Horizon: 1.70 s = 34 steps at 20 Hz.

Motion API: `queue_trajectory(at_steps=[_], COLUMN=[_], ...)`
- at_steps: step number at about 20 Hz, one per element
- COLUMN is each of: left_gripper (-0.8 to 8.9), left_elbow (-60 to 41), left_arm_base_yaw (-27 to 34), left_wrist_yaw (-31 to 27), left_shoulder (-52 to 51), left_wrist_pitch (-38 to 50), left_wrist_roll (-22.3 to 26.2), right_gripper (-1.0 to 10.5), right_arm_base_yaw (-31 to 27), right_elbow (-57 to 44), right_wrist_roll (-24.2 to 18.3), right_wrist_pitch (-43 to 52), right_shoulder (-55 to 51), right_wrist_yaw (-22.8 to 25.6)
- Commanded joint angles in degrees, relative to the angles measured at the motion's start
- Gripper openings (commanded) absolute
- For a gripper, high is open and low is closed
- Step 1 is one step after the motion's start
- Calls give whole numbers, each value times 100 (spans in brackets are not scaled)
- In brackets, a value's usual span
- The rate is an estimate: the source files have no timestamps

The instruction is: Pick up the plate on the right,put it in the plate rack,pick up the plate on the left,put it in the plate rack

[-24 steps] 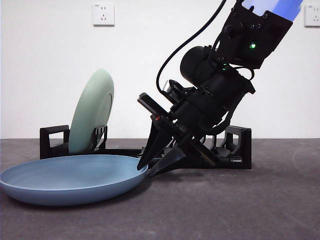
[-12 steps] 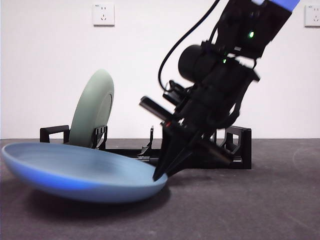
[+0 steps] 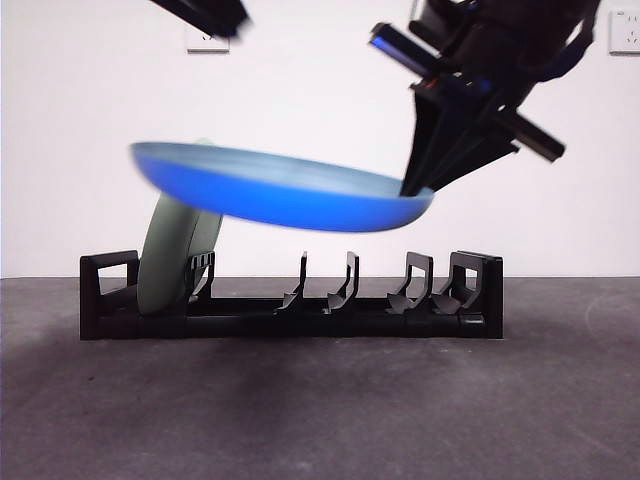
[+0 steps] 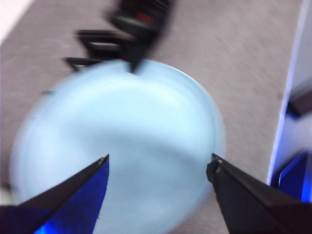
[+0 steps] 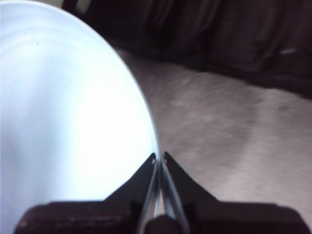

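Blue plate [image 3: 285, 190] in air above plate rack [image 3: 290, 300], near flat, slight tilt, rim by the gripper lower; motion-blurred. R gripper [image 3: 418, 185] clenched on its rim at the front view's right side; wrist cam shows both jaws pinching plate edge [image 5: 157, 161]. L gripper [image 4: 158, 163] released, jaws spread wide, hanging over same plate, not touching; only a dark tip at top left in front view. Behind: green plate [image 3: 180, 245] stands on edge in rack's left slots. Wall w/ socket [image 3: 207, 40] at back.
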Motion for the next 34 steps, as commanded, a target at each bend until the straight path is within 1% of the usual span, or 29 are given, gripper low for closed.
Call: queue_trajectory(at_steps=[1, 3, 5, 10, 11, 12, 13, 14, 19, 21, 22, 24, 25, 27, 29, 31, 34], left_gripper=[342, 341, 341, 337, 266, 155, 25, -11, -9, -9, -9, -9, -9, -9, -9, -9, -9], left_elbow=[-33, -33, -33, -33, -33, -33, -33, -33, -33, -33, -33, -33, -33, -33, -33, -33, -33], left_arm_base_yaw=[-667, -1003, -1069, -1062, -1062, -1062, -1062, -1062, -1062, -1062, -1062, -1062, -1062, -1060, -1040, -881, -345], left_wrist_yaw=[-688, -1106, -1344, -1340, -1340, -1338, -1311, -1285, -1263, -1099, -979, -680, -522, -188, -20, 221, 826], left_shoulder=[385, 743, 1106, 1777, 1849, 1882, 1886, 1886, 1886, 1886, 1886, 1886, 1886, 1886, 1886, 1886, 1886], left_wrist_pitch=[-7, 17, 90, 426, 487, 511, 516, 527, 654, 739, 785, 951, 1067, 1384, 1823, 2358, 3300], left_wrist_roll=[199, 212, 212, 212, 210, 212, 214, 214, 219, 216, 212, 195, 177, -74, -511, -1097, -1985], right_gripper=[-12, -12, -11, -11, -11, -11, -11, -11, 1, 6, 29, 164, 191, 190, 190, 189, 187], right_arm_base_yaw=[-98, -170, -205, -205, -205, -205, -205, -208, -317, -393, -431, -566, -651, -850, -1054, -1224, -1384], right_elbow=[2, 2, 2, 4, 4, 4, 4, 2, 7, 9, 9, 9, 9, 9, 9, 9, 9], right_wrist_roll=[-136, -179, -197, -195, -197, -199, -201, -201, -236, -238, -238, -238, -236, -236, -236, -236, -240], right_wrist_pitch=[-120, -275, -341, -404, -431, -455, -455, -455, -463, -470, -470, -442, -411, -269, -37, 240, 503], right_shoulder=[-63, -114, -146, -173, -173, -181, -184, -197, -282, -387, -452, -678, -820, -1163, -1576, -1985, -2487], right_wrist_yaw=[-26, -44, -59, -66, -66, -63, -63, -63, -68, -57, -33, -15, -4, 160, 605, 1003, 1482])
